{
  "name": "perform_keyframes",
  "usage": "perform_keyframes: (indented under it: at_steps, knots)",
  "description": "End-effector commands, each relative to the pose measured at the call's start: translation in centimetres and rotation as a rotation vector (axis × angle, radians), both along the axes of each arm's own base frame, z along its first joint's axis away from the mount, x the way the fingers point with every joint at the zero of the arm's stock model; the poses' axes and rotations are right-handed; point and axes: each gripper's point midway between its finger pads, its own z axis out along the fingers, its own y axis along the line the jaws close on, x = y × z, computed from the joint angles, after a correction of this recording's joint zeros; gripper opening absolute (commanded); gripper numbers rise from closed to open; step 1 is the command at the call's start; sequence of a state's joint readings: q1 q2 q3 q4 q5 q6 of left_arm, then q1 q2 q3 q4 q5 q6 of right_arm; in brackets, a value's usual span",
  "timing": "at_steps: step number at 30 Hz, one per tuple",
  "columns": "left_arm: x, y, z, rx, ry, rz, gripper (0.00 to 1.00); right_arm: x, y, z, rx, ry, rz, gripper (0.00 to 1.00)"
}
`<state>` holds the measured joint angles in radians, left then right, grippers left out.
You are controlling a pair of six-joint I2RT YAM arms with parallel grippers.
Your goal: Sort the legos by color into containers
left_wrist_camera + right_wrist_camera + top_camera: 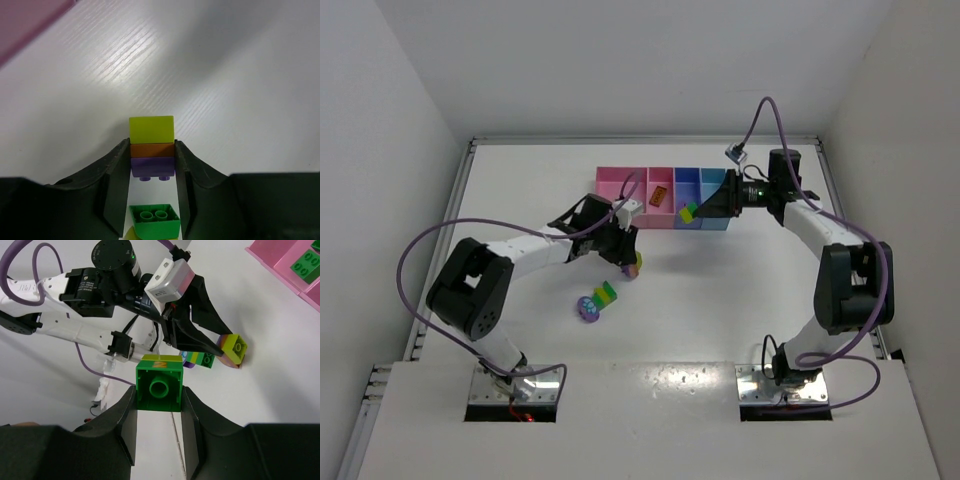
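Observation:
My left gripper (pixel 626 258) (pixel 152 151) is opening around a strip of joined yellow-green, orange and purple bricks (pixel 152 145) (pixel 633 268) low over the table, in front of the tray. The strip also shows in the right wrist view (pixel 234 350). My right gripper (pixel 704 210) (pixel 159 396) is shut on a green brick with a yellow-green face (pixel 159 382) (pixel 689 212), held above the front of the tray's purple-blue compartment. The tray (pixel 620 185) of pink and blue compartments stands at the back centre, with an orange brick (pixel 660 196) in a pink compartment.
A green and yellow strip (pixel 606 293) and a round purple piece (pixel 587 309) lie on the table near the left gripper. A green brick (pixel 155 220) lies under the left wrist. A green brick (pixel 306 262) sits in a pink compartment. White walls enclose the table.

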<state>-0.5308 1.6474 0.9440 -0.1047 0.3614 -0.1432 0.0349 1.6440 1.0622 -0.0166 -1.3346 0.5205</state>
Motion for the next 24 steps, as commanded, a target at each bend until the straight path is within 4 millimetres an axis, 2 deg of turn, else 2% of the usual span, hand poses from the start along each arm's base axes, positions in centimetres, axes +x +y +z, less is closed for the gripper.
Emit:
perform_keyframes:
  at_steps: [1, 4, 5, 6, 7, 9, 10, 12, 13, 14, 16, 17, 18, 20, 23, 24]
  knots:
    - [0.1, -0.5, 0.1, -0.013, -0.022, -0.007, 0.42, -0.3, -0.2, 1.4, 0.002, -0.093, 0.006, 0.0]
    - [-0.8, -1.3, 1.9, -0.078, -0.048, -0.068, 0.63, -0.3, -0.2, 1.4, 0.002, -0.093, 0.006, 0.0]
    - [-1.3, -1.6, 2.7, -0.107, -0.064, -0.103, 0.79, -0.4, -0.2, 1.3, 0.001, -0.083, 0.006, 0.0]
    - [-1.0, -1.5, 4.2, -0.152, -0.097, -0.111, 0.89, -0.4, -0.2, 1.2, -0.001, -0.086, 0.007, 0.0]
    - [-2.1, -2.2, 5.2, -0.203, -0.084, -0.169, 0.93, -0.5, -0.2, 1.1, -0.003, -0.085, 0.009, 0.0]
    - [-2.4, -2.3, 6.6, -0.265, -0.078, -0.215, 0.93, -0.8, 0.2, 1.0, -0.004, -0.085, 0.022, 0.0]
    - [-2.1, -2.3, 8.3, -0.307, -0.097, -0.236, 0.93, -0.8, 0.2, 1.0, -0.004, -0.085, 0.022, 0.0]
    - [-3.4, -3.2, 10.5, -0.406, -0.066, -0.327, 0.92, -1.0, 0.5, 1.0, -0.004, -0.085, 0.033, 0.0]
    - [-3.2, -3.4, 12.2, -0.445, -0.066, -0.34, 0.92, -1.1, 0.6, 1.1, 0.003, -0.085, 0.042, 0.0]
    - [-3.8, -3.8, 13.0, -0.482, -0.041, -0.383, 0.88, -1.4, 0.9, 1.1, 0.003, -0.085, 0.052, 0.0]
    - [-3.8, -4.4, 14.7, -0.535, -0.024, -0.404, 0.85, -1.4, 1.2, 0.8, 0.003, -0.076, 0.062, 0.0]
    - [-4.1, -4.6, 14.8, -0.553, 0.0, -0.416, 0.82, -2.0, 1.9, 0.9, 0.009, -0.076, 0.092, 0.0]
    - [-3.7, -4.9, 15.9, -0.576, -0.029, -0.427, 0.8, -2.0, 1.9, 0.9, 0.009, -0.076, 0.092, 0.0]
    - [-3.5, -5.2, 16.7, -0.605, -0.005, -0.416, 0.79, -2.8, 3.0, 0.9, 0.011, -0.075, 0.129, 0.0]
    - [-2.9, -5.7, 17.5, -0.624, -0.011, -0.426, 0.79, -3.8, 4.2, 1.5, 0.019, -0.093, 0.176, 0.0]
    - [-2.8, -5.7, 17.0, -0.621, 0.001, -0.423, 0.79, -3.8, 4.2, 1.5, 0.02, -0.084, 0.175, 0.0]
